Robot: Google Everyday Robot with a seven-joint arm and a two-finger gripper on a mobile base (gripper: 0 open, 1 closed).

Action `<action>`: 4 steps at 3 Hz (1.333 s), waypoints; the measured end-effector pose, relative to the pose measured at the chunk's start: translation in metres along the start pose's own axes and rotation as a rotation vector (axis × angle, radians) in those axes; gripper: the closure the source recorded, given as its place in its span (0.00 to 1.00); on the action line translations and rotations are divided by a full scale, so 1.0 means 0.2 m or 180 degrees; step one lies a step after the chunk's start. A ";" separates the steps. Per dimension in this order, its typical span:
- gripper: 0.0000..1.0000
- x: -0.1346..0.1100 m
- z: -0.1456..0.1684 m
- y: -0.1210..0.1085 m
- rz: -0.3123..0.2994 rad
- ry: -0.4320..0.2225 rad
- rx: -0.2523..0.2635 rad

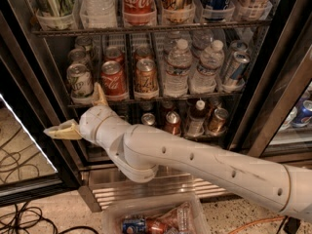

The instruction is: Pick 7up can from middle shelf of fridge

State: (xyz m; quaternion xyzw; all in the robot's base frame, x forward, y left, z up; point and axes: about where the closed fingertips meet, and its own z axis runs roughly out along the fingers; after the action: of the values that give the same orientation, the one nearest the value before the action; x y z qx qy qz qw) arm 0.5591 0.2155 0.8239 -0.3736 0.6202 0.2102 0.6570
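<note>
The 7up can (pixel 80 81), whitish-silver with green markings, stands at the front left of the middle shelf (pixel 161 99) in the fridge (pixel 265 77). A red Coca-Cola can (pixel 113 79) and an orange-brown can (pixel 146 78) stand to its right. My gripper (pixel 73 108) is open and empty, just below and in front of the 7up can. One finger (pixel 100 94) points up at the shelf rail beside the can. The other finger (pixel 62 129) points left, outside the shelf.
Clear water bottles (pixel 178 68) and a tilted can (pixel 235 68) fill the right lanes. Tall cans in plastic cups (pixel 139 6) stand on the rack above. Cans and bottles (pixel 195 118) sit on the lower rack. A clear bin (pixel 151 218) lies on the floor, with cables (pixel 19 218) at left.
</note>
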 end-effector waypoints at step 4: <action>0.19 0.03 0.04 0.02 0.0335 -0.0159 0.0575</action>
State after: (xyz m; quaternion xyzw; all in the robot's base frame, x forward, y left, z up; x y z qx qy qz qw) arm 0.5628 0.2227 0.8164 -0.2744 0.6388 0.1968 0.6913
